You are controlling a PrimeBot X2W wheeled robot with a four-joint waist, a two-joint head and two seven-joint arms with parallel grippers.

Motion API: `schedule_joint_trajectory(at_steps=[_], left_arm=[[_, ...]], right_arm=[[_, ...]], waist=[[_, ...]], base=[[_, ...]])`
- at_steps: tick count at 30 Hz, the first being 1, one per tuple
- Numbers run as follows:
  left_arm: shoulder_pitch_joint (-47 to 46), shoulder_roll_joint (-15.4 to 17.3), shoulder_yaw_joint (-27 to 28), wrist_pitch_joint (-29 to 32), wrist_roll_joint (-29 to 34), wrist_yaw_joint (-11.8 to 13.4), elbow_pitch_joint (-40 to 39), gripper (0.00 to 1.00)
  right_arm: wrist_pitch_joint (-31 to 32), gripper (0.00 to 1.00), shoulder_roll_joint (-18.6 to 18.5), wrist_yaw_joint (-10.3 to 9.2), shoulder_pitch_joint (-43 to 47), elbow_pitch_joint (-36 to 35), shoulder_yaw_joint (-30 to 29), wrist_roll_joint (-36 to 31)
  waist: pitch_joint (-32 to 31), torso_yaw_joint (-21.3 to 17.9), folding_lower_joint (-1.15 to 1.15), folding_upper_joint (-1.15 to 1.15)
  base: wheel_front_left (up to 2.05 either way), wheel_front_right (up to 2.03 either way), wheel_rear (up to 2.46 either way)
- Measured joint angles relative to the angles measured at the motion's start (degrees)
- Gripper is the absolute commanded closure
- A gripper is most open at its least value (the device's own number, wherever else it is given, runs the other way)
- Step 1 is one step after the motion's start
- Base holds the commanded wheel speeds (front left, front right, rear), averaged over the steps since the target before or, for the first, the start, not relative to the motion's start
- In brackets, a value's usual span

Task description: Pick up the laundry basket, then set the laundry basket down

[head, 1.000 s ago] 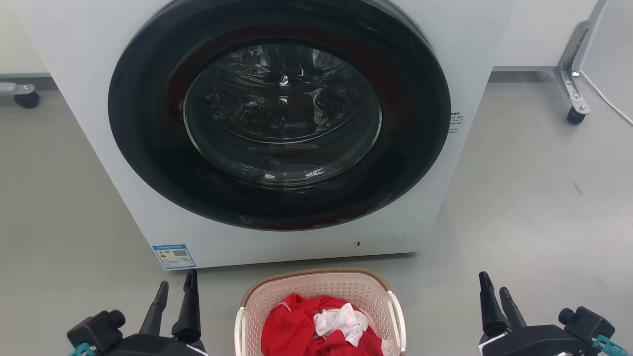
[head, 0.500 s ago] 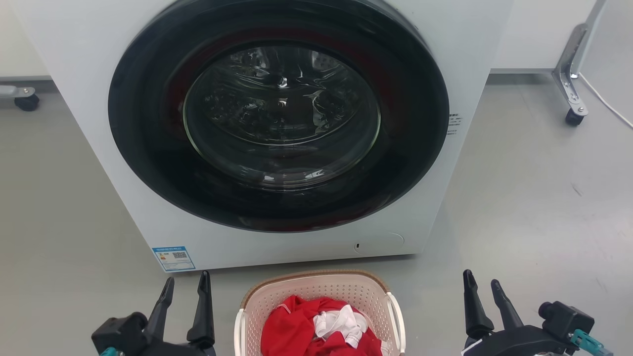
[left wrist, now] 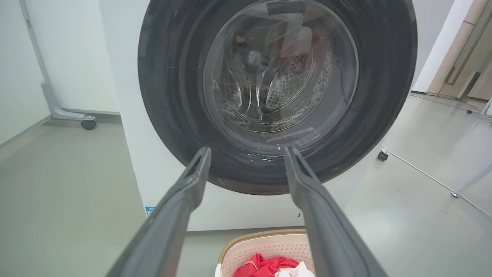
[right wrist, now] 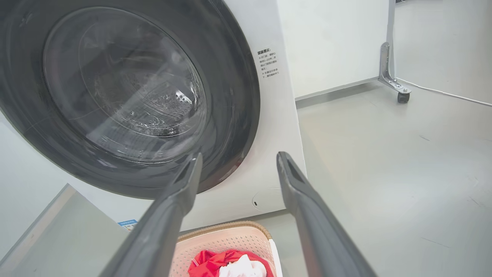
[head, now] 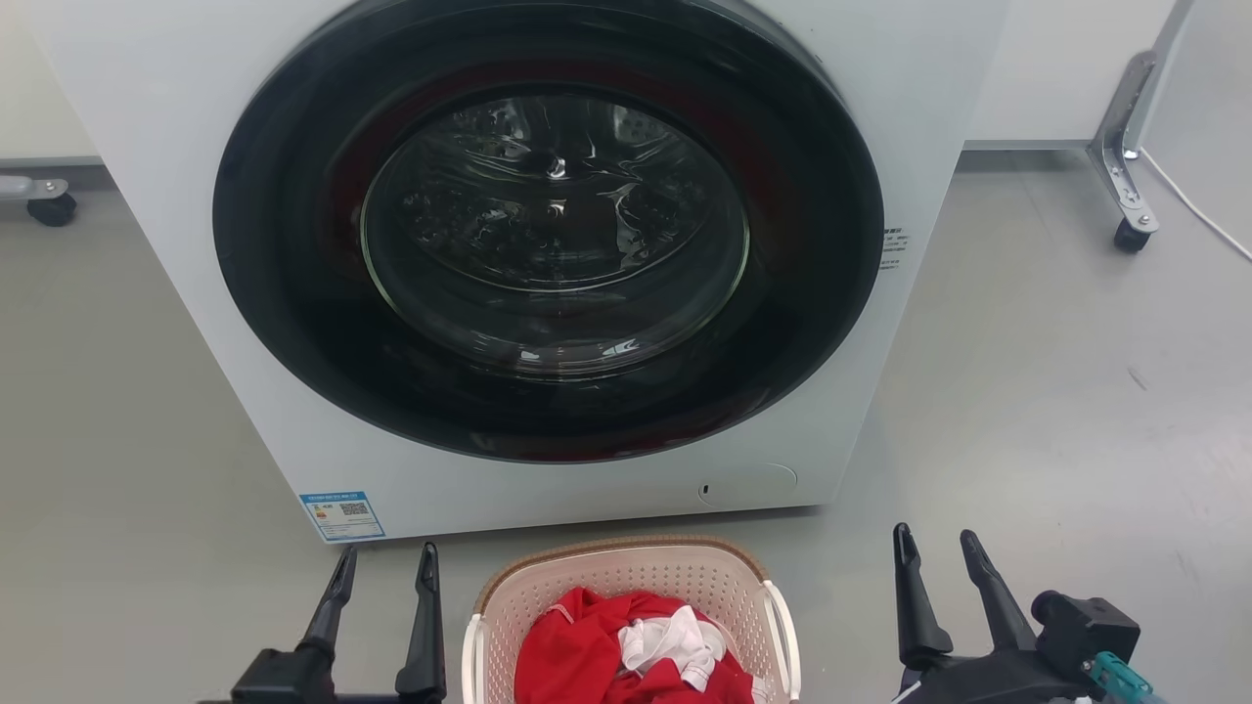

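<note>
Straight ahead, blocked by the white washing machine (head: 548, 244), door shut, front rising just behind the laundry basket (head: 626, 550), with a narrow strip of grey floor (head: 1056, 391) between the two. Bare floor on either side of the basket: a slim gap between its left handle (head: 472, 650) and the left gripper (head: 387, 550), a wider one between its right handle (head: 785, 636) and the right gripper (head: 934, 534), both with fingers spread, touching nothing. From above, basket mouth heaped with red and white clothing (head: 597, 650). Far right, a castered metal leg (head: 1130, 230) and a white cable (head: 1203, 220), well apart from the basket.
</note>
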Motion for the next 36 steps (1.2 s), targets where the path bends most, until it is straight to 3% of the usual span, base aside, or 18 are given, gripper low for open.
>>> schedule_joint_trajectory(at_steps=[16, 36], left_arm=[[1.01, 0.03, -2.02, -3.54, 14.61, 2.48, -4.25, 0.00], [1.10, -0.22, -1.67, -3.54, 14.84, 2.47, -4.98, 0.00]], right_arm=[[-3.54, 0.00, -0.07, -2.49, 0.19, -3.03, 2.77, -13.91], [-3.67, 0.00, -0.05, -2.42, 0.25, -3.30, 2.31, -14.12]], waist=[[0.48, -0.09, 0.00, 0.00], [1.30, -0.04, 0.01, 0.00]], base=[[0.00, 0.00, 0.00], [0.00, 0.00, 0.00]])
